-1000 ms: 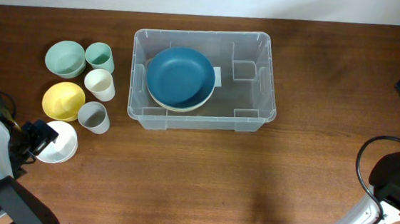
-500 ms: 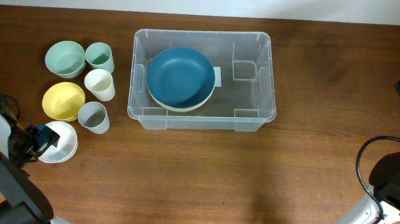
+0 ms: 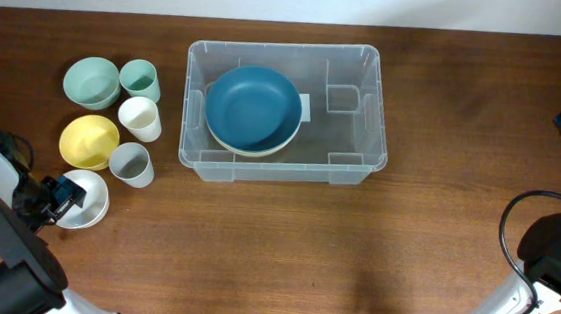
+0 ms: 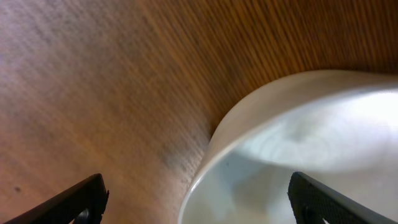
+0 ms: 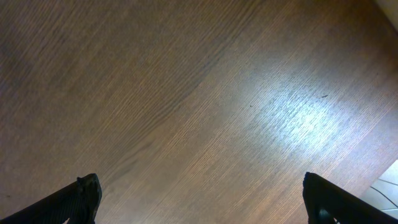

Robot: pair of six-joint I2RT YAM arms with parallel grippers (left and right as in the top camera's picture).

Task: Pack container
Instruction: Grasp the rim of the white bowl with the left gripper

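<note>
The container [image 3: 345, 137] sits in the upper middle of the overhead frame, upright on the tabletop [image 3: 283, 248], with a blue bowl [image 3: 254, 107] nested on a paler one in its left half and its right half bare. To its left lie loose cups and bowls. The one being worked on is the white bowl [image 3: 86, 200] at the lower left. The left pincer [image 4: 198, 200] has its jaws spread wide, holding nothing. In the wrist view the bowl's rim runs up between the two fingertips, so one finger seems to be outside the wall and one over the hollow, though the close, blurred view makes the depth hard to judge. The step in hand looks like gripping that rim. To do it well, the pincer should drop until the wall is well between the fingers and close squarely across it. It should then lift straight up, clearing the yellow bowl [image 3: 89, 140] and grey cup [image 3: 132, 163] just beside. The bowl should go down on the blue bowl or in the bare right half. The right pincer [image 5: 202, 199] is likewise wide apart over bare wood at the upper right edge, well away from the work.
</note>
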